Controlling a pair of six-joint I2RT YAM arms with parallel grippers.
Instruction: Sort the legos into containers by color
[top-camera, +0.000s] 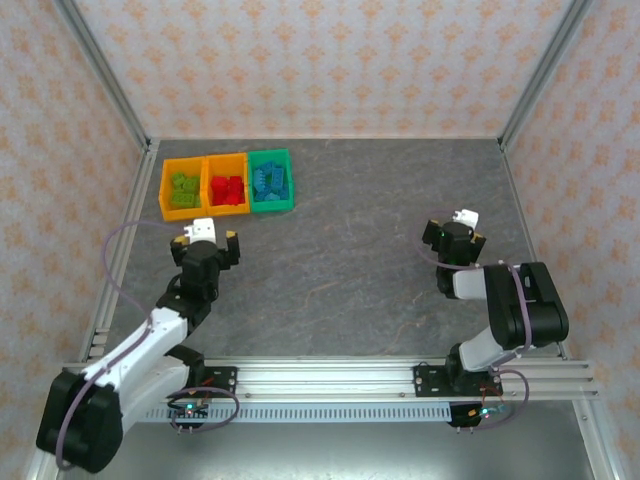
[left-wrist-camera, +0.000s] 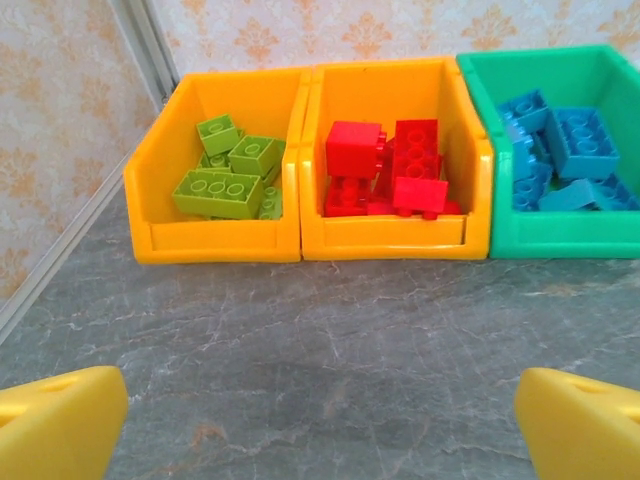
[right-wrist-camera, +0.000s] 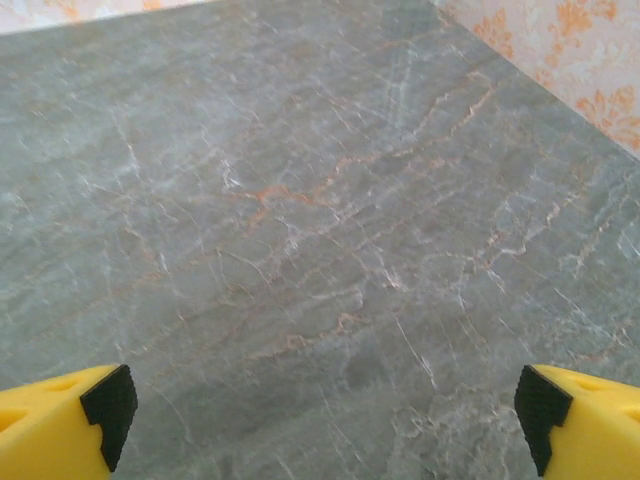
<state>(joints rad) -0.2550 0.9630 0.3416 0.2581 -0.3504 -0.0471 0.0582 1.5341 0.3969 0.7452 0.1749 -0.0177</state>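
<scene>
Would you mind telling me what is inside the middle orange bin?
The middle orange bin holds red legos, piled loosely on one another. The floor of the bin and any bricks beneath the top ones are covered, so an exact count cannot be made.

The left arm (top-camera: 135, 352), at seven o'clock from above, has white link shells between black joints; the right arm (top-camera: 530, 300), at four o'clock, is mostly black with two white links; a thin lilac cable (top-camera: 113, 248) loops along each; each wrist carries a small white camera block (top-camera: 203, 229); the left hand (top-camera: 208, 238) and right hand (top-camera: 453, 233) have yellow fingers (left-wrist-camera: 55, 425); the right's bear black pads (right-wrist-camera: 108, 408) on their inner tips; black base plates (top-camera: 438, 378) sit near six o'clock.
</scene>
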